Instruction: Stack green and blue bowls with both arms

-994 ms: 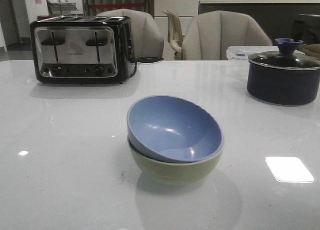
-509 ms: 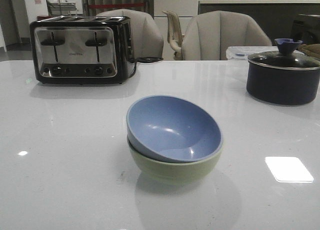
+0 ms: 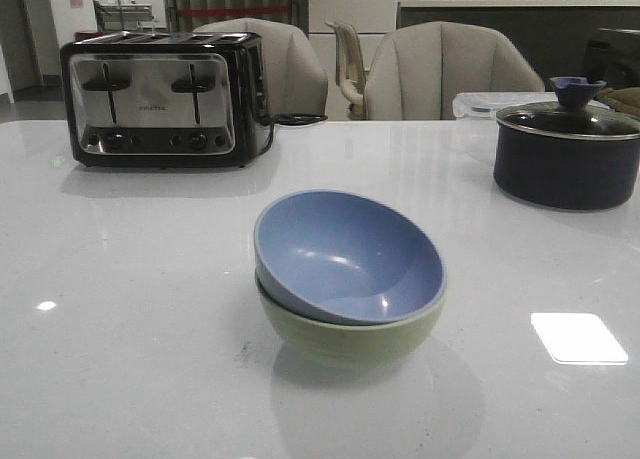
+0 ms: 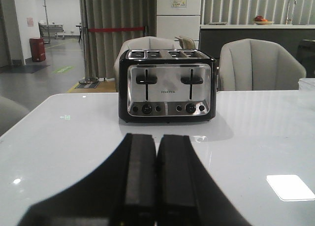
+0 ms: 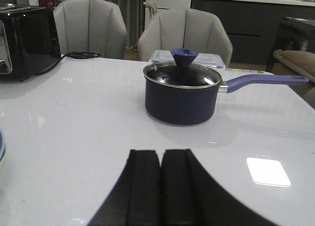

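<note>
The dusty blue bowl sits tilted inside the pale green bowl near the middle of the white table in the front view. Neither arm shows in that view. In the left wrist view my left gripper is shut with nothing between its fingers, facing the toaster. In the right wrist view my right gripper is shut and empty, facing the pot. A sliver of the blue bowl's rim shows at that view's edge.
A black-and-chrome toaster stands at the back left of the table, also seen as the toaster. A dark navy lidded pot stands at the back right, its long handle pointing right. Grey chairs line the far edge.
</note>
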